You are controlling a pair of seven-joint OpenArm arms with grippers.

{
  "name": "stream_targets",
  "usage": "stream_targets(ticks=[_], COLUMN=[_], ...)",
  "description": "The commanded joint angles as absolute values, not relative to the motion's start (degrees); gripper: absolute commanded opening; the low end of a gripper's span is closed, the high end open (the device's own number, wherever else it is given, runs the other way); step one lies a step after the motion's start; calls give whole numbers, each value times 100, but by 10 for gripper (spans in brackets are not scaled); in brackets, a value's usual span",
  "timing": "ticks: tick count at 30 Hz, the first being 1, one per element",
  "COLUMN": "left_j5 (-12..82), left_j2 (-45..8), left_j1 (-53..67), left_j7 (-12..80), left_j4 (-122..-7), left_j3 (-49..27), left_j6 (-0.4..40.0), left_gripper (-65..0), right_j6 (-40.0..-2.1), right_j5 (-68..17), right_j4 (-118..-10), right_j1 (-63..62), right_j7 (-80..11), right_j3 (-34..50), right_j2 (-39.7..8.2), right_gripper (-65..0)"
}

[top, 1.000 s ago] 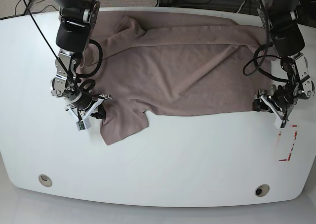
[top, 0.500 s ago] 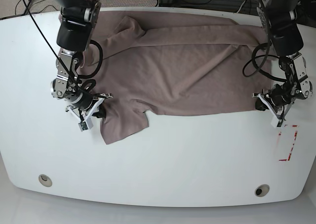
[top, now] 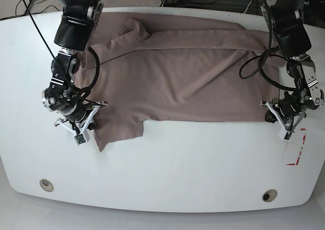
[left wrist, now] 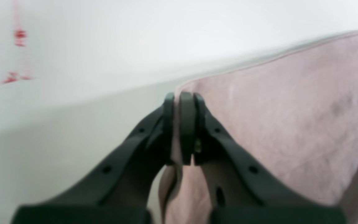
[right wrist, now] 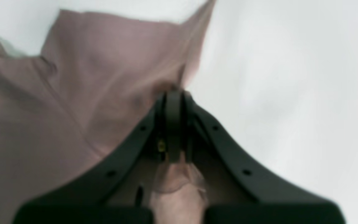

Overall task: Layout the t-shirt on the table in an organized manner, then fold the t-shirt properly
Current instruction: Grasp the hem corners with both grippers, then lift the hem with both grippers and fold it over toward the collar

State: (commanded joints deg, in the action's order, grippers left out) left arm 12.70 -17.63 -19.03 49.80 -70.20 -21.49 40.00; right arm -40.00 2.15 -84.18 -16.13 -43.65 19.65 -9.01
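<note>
base view: t-shirt spread across the far half of the table, mauve cloth mostly flat with long creases, one sleeve hanging toward the near edge at the left of the picture, another bunched near the far edge. right gripper at the picture's left, low over the table, at the outer edge of the near sleeve. left gripper at the picture's right, at the near corner of the shirt's hem, just beside red tape marks. two round grommet holes near the front edge, well apart from the cloth. cables looped off both arms above the fabric.

left wrist view: left gripper pinched narrow on a thin edge of the t-shirt, cloth passing between the black fingers and running down under them. rest of the fabric lifted to the right, hem seam visible along its upper edge. white table to the left, blurred red tape marks at the upper left.

right wrist view: right gripper closed tight on the t-shirt, a fold of mauve cloth bunched between the finger bases. fabric stretched up and left from the tips, sleeve seam showing at the left. bare white table to the right.
</note>
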Motion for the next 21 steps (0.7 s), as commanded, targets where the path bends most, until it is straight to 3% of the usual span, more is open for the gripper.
stream_targets(ticks=[21], left_j5=[1279], left_j2=[-1754], left_j1=[-1051], left_j7=[5226], left_j4=[-8752], left_j3=[-2158], left_j6=[4000], left_gripper=[-650], right_j6=[-4000], right_j5=[171], right_j4=[-10967], right_j1=[-470], right_j7=[-5903], right_j3=[1974], right_j2=[-901], right_gripper=[-650])
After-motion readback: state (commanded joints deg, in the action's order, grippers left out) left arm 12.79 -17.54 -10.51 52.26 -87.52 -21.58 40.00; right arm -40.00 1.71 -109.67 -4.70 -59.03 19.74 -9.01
